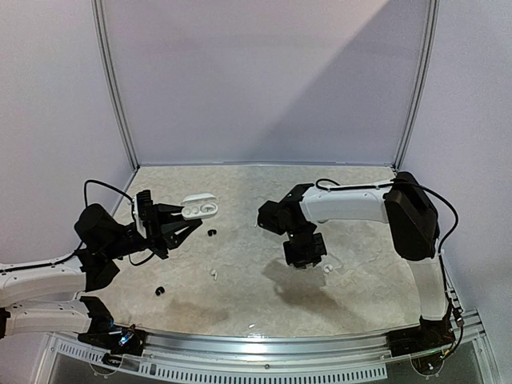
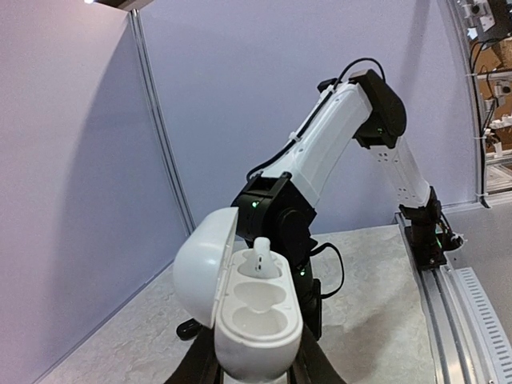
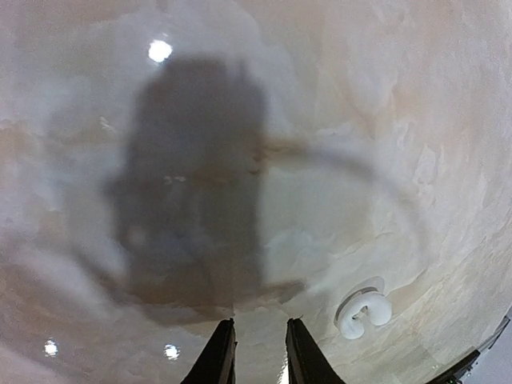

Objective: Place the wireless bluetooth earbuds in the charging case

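- One white charging case (image 2: 256, 328), its lid swung open, is clenched in the left tool (image 1: 192, 218) above the counter's (image 1: 264, 308) left side. A seated earbud (image 2: 261, 254), white, stands stem-up in the far socket.
- Two black earbuds lie on the counter, one (image 1: 212, 233) just beside the case and one (image 1: 160, 290) nearer the arm bases.
- One middle white earbud (image 1: 214, 274) lies on the counter.
- One right white earbud (image 3: 364, 308) lies just right of the right tool (image 3: 256, 356), whose fingers stand slightly parted, released, above the counter.
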